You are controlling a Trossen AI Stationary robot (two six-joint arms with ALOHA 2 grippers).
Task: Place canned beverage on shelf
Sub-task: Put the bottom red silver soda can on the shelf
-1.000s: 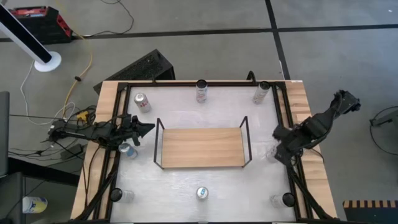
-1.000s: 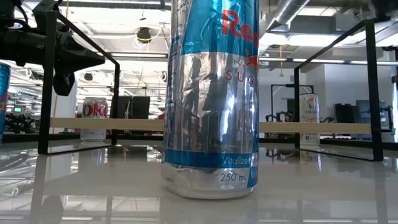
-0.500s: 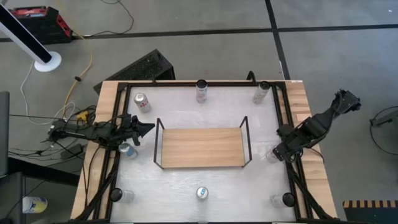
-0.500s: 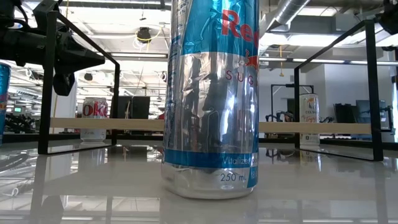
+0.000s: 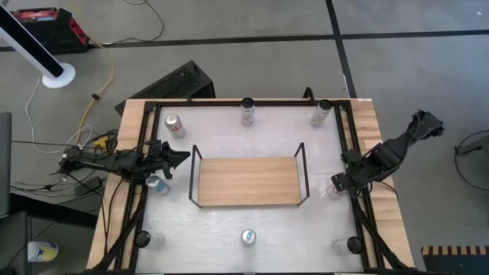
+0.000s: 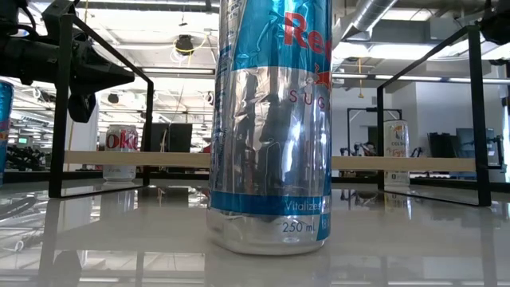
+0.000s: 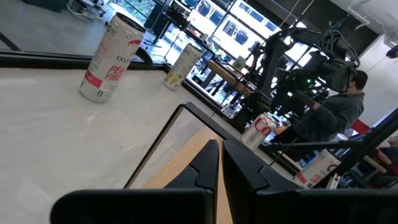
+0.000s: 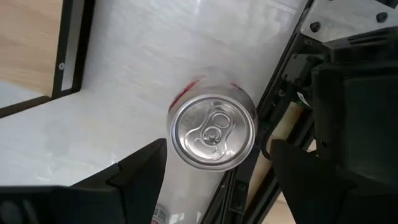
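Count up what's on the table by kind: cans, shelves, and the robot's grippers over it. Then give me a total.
Cans: 8
Shelf: 1
Grippers, left gripper and right gripper: 2
Total: 11

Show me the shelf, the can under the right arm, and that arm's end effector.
shelf (image 5: 244, 179), high view, wooden board.
can (image 8: 213, 131), right wrist view, its top.
right end effector (image 8: 214, 163), right wrist view, between its open fingers.

overhead straight down, table-level — wrist close-ups
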